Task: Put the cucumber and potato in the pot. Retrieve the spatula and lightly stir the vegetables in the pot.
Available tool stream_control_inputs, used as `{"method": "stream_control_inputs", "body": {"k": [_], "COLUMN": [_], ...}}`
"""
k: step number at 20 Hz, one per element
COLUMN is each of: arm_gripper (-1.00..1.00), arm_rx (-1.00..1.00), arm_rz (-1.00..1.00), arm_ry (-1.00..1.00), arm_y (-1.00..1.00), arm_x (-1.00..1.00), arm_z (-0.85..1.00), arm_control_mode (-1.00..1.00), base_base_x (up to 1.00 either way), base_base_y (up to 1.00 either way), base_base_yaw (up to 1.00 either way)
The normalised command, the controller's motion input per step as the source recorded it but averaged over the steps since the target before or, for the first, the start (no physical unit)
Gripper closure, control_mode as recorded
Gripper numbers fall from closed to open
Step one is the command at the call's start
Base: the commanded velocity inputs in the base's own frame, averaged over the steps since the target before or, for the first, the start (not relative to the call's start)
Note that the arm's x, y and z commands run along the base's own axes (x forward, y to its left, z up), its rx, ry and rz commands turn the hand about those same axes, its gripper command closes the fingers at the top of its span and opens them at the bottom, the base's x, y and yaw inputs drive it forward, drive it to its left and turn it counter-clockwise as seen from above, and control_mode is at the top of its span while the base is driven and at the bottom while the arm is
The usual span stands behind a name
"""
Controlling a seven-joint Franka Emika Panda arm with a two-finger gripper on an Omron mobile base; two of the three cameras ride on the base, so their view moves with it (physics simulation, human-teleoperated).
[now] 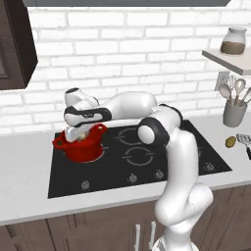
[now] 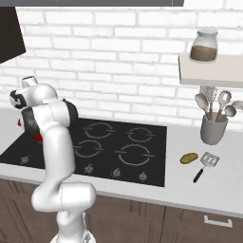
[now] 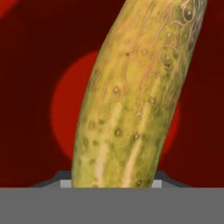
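Hand view, claw (image 3: pixel 113 183) clamped on cucumber (image 3: pixel 135 96), partly apart, above red pot (image 3: pixel 30 87) interior

bumpy cucumber (image 3: pixel 131 100), glossy red pot (image 1: pixel 82 147).

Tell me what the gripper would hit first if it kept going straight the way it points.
Probably the red floor of the pot: the gripper, holding the cucumber, points into it, so the cucumber's far end would likely touch first.

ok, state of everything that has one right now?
hand: over the pot, shut on the cucumber
cucumber: gripped, hanging into the pot
pot: on the hob's front left burner
potato: loose on the counter
spatula: flat on the counter beside the potato
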Motion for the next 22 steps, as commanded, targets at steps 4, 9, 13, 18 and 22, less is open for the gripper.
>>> {"method": "stream_control_inputs", "body": {"k": [4,9,13,18,22], "arm_gripper": [-1.00,-1.00,-1.00,-1.00,-1.00], "arm_rx": [0.03,0.03,0.01,0.15,0.28], "arm_rz": [-0.07,-0.03,-0.04,-0.23,-0.40], "arm_ry": [-0.07,-0.15,-0.24,-0.09,0.14], "arm_y": [-0.23,-0.34,-0.54,-0.94,-1.00], "arm_x": [-0.62,-0.46,-0.32,-0.07,-0.01], "arm_z": [-0.04,0.02,0.43,0.78,0.44], "arm_control_mode": [-1.00,-1.00,-1.00,-1.00,-1.00], "base_base_x": [0.00,0.00,0.00,0.00,0.00], "base_base_y": [0.00,0.00,0.00,0.00,0.00], "base_base_yaw": [0.00,0.00,0.00,0.00,0.00]}}
